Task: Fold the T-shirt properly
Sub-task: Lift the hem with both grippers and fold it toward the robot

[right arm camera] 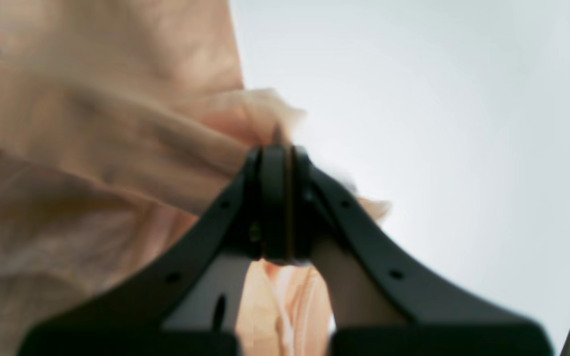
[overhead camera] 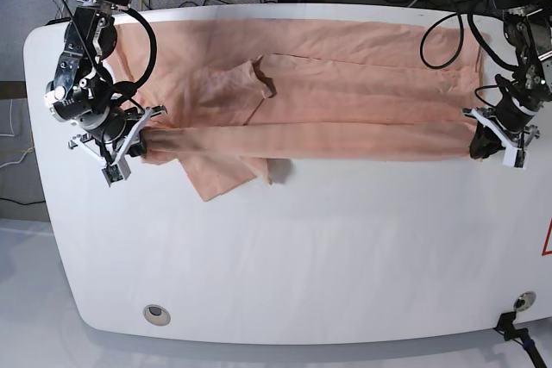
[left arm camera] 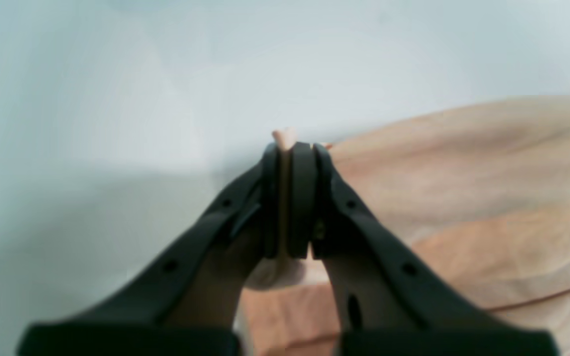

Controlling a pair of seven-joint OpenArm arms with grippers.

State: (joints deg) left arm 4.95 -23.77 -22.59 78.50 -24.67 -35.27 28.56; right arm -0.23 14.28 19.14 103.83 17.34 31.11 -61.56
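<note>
T-shirt lay along bench far edge; left end effector and right end effector each pinched its fabric.

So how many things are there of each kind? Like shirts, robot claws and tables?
T-shirt: 1, peach, stretched between the claws
Robot claws: 2, the left gripper and the right gripper, both black and pinching the cloth
Table: 1, white
Total: 4
</note>
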